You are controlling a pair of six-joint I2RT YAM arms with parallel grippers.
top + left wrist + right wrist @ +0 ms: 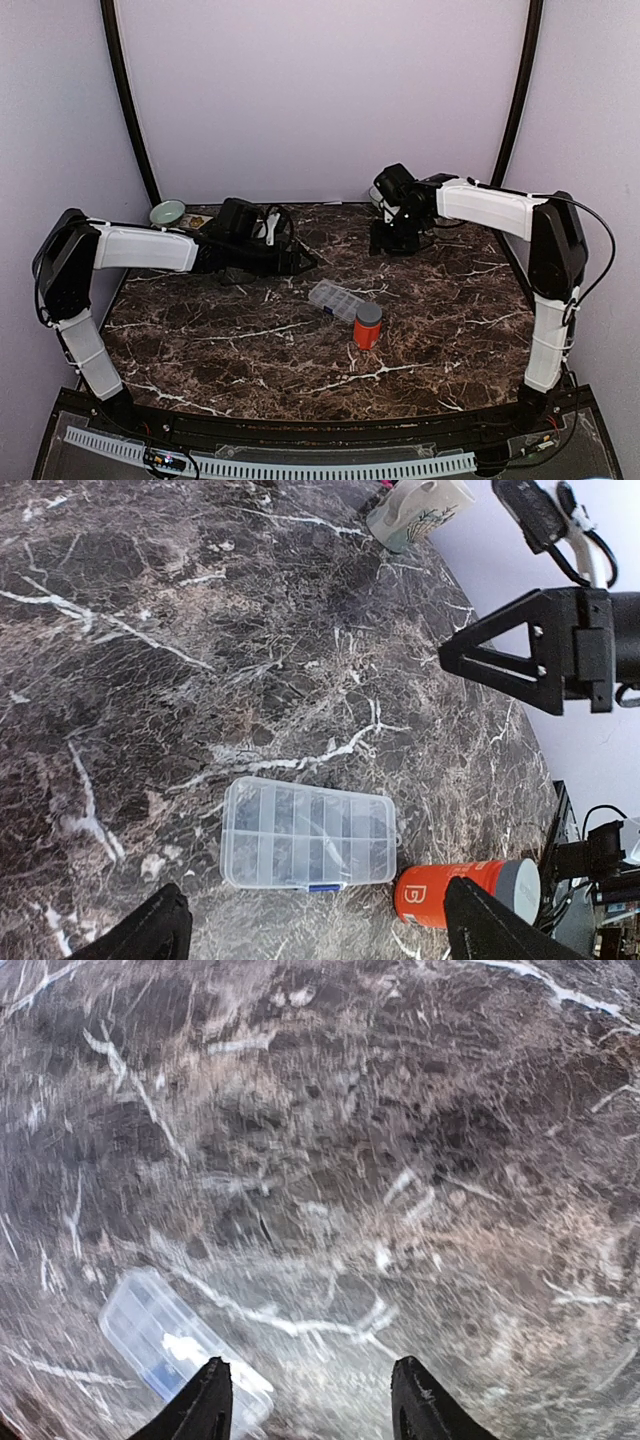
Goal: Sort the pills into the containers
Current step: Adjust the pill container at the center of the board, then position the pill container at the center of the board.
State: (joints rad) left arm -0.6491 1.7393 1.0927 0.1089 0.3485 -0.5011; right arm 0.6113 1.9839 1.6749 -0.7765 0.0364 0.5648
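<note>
The clear organiser box lies flat with its lid shut near the middle of the dark marble table. It shows in the left wrist view and, blurred, in the right wrist view. My left gripper is open and empty, above the table behind and left of the box; the box lies ahead of its fingertips. My right gripper is open and empty at the back right, its fingertips over bare marble beside the box. No loose pills can be made out.
An orange bottle with a grey cap stands just right of the box and also shows in the left wrist view. A pale bowl sits at the back left, another at the back near the right arm.
</note>
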